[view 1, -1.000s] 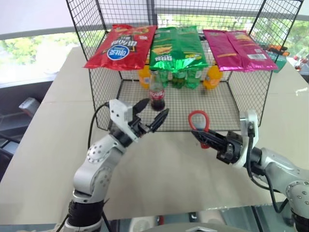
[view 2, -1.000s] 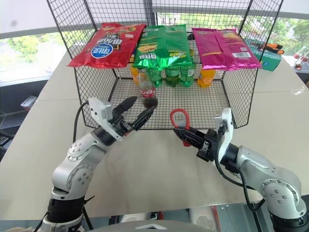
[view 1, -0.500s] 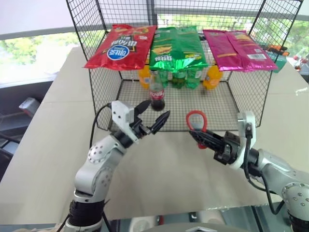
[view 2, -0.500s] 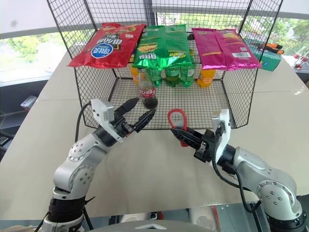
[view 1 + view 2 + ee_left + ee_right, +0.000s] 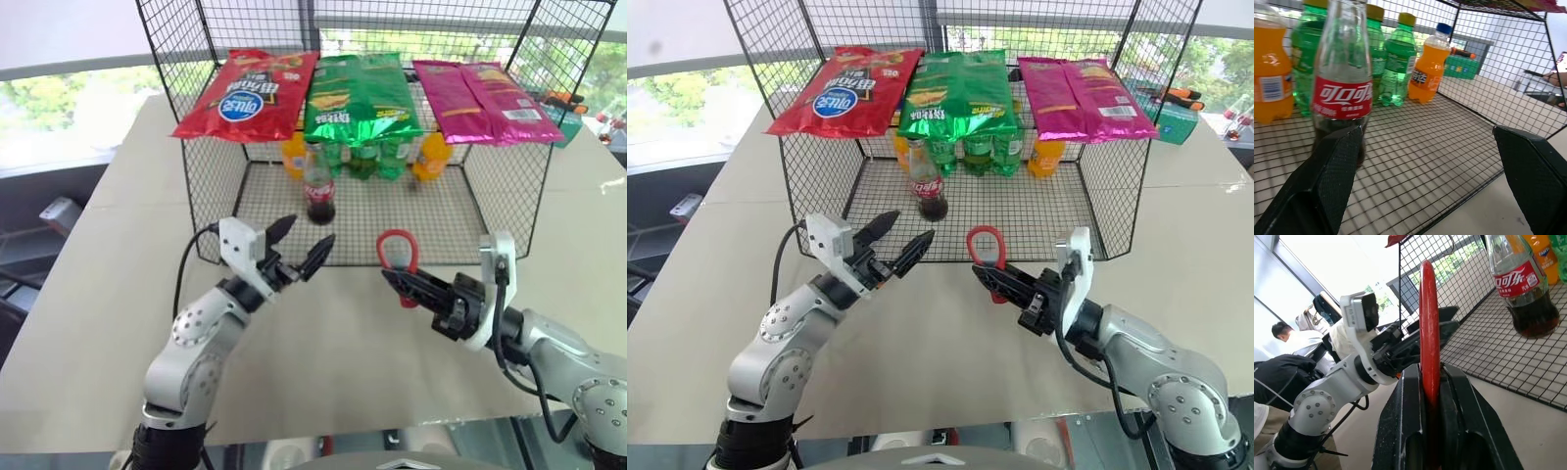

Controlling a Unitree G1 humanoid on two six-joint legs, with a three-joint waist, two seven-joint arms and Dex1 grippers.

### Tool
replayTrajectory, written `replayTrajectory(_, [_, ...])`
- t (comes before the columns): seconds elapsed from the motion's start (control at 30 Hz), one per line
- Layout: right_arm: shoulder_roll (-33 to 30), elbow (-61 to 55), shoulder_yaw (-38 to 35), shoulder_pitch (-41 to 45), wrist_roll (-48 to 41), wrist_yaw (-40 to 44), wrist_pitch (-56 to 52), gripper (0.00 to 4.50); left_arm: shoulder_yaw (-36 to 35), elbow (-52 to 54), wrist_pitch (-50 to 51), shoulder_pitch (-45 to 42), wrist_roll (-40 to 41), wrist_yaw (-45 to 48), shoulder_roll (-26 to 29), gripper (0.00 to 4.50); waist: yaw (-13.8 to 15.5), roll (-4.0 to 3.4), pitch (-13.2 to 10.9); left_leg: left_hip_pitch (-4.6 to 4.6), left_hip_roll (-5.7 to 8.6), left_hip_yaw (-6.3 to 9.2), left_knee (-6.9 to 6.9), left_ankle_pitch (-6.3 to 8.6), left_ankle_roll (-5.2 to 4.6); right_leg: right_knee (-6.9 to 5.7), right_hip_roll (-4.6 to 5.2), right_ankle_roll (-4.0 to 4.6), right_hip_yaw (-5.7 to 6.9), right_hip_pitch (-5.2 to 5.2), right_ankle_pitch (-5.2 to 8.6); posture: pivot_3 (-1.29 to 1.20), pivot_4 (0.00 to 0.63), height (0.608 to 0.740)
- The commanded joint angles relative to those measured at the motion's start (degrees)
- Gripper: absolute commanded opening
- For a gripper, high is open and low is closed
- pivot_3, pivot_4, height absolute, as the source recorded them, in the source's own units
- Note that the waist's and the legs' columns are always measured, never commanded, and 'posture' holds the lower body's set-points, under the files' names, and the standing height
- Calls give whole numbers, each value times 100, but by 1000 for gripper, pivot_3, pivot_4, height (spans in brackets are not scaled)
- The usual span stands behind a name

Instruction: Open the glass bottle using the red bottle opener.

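Having lowered slightly: left hand

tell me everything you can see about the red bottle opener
The red bottle opener is small, flat and glossy, plastic or painted metal by its look, with a rounded ring head and a short handle. The right gripper holds the handle with its jaws shut, so the ring stands upright above them. It is held in the air above the table, just in front of the wire rack, touching nothing else.
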State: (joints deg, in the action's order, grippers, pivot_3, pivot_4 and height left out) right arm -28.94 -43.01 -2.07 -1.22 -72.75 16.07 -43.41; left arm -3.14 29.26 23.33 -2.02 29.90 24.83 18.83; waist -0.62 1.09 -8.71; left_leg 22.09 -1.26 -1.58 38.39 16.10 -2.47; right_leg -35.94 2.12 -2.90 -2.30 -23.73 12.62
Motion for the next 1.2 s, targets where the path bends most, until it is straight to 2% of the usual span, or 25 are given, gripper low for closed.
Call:
replayTrajectory(0.03, [-18,-235,21,66,-179,-18,85,0,-138,278,89,-174,-8,-200,55,4408,0,0,0,0,0,0,1,0,0,0,0,6,0,0,4,0,150,740])
replayTrajectory(0.23, [61,-3,170,233,138,157,158,0,-252,84,183,-389,323,-10,67,4408,-2,1,0,0,1,0,2,0,0,-1,-1,3,1,0,2,0,150,740])
replayTrajectory(0.57, [216,274,197,538,640,472,396,0,10,-759,46,-1216,-861,-659,51,4408,3,3,3,-2,6,2,3,0,0,-1,-4,-10,3,4,-6,0,150,740])
replayTrajectory(1.2, [503,9,275,136,1313,449,710,0,284,-2837,-748,-2623,-1424,123,-104,4408,7,3,3,9,5,16,3,0,0,0,-2,-10,19,0,-7,0,150,740])
